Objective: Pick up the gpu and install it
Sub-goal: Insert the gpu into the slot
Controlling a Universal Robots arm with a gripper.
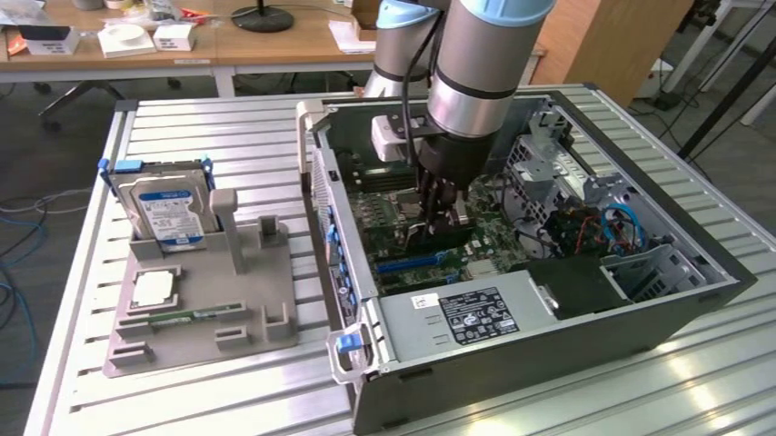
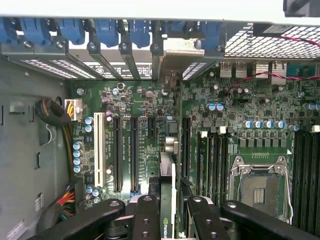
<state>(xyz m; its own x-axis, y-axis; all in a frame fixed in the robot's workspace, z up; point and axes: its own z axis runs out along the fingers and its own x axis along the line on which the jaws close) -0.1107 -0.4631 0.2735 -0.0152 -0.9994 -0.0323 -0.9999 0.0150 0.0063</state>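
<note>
Pincer point(image 2: 167, 215) clenched on the gpu point(image 2: 168, 167), edge-on over motherboard slots point(image 2: 134, 155) in wrist view, broadside inside case point(image 1: 546, 363) in exterior view.

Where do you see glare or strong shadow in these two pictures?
Exterior view: light glares off the metal table at the exterior view's right; the case interior is darker below the arm. Wrist view: the pale case rim is washed out white, the motherboard evenly lit.
</note>
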